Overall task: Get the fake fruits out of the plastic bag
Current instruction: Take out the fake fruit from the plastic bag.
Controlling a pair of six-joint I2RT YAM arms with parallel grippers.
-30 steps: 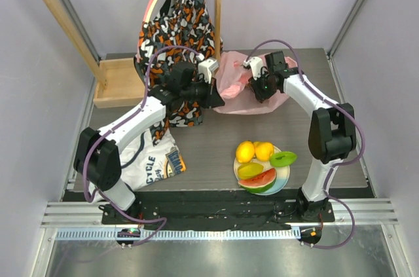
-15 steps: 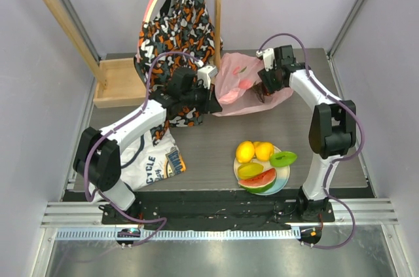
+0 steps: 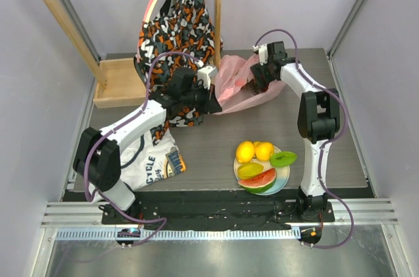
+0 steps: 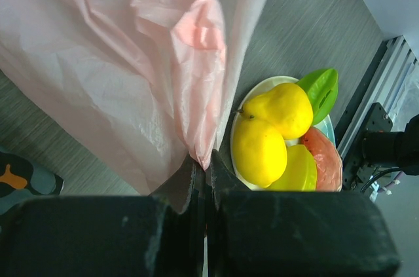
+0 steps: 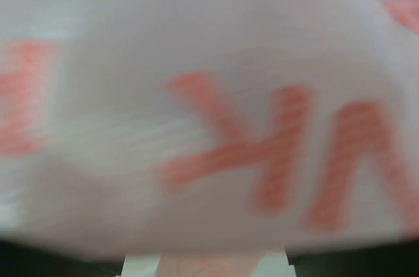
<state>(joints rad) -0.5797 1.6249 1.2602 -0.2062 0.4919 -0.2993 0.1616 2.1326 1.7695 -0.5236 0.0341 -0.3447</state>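
Note:
The pink plastic bag (image 3: 237, 86) lies crumpled at the back of the table. My left gripper (image 3: 213, 97) is shut on a fold of its near-left edge, and the pinched film (image 4: 204, 134) rises from between the fingers. My right gripper (image 3: 257, 82) is pressed against the bag's right side. Its wrist view is filled with blurred pink film with red letters (image 5: 262, 152), and its jaws stand apart at the bottom corners. Two yellow pears, a green piece (image 3: 283, 158) and a watermelon slice (image 3: 259, 181) lie on the plate (image 3: 287, 173). The bag's contents are hidden.
A wooden rack (image 3: 62, 12) stands at the back left, with an orange-black-white garment (image 3: 177, 18) hanging from it. A white printed shirt (image 3: 154, 159) lies at the front left under my left arm. Grey walls close in both sides.
My right gripper has opened and shifted toward the back against the bag. The left gripper has kept its hold on the bag's edge.

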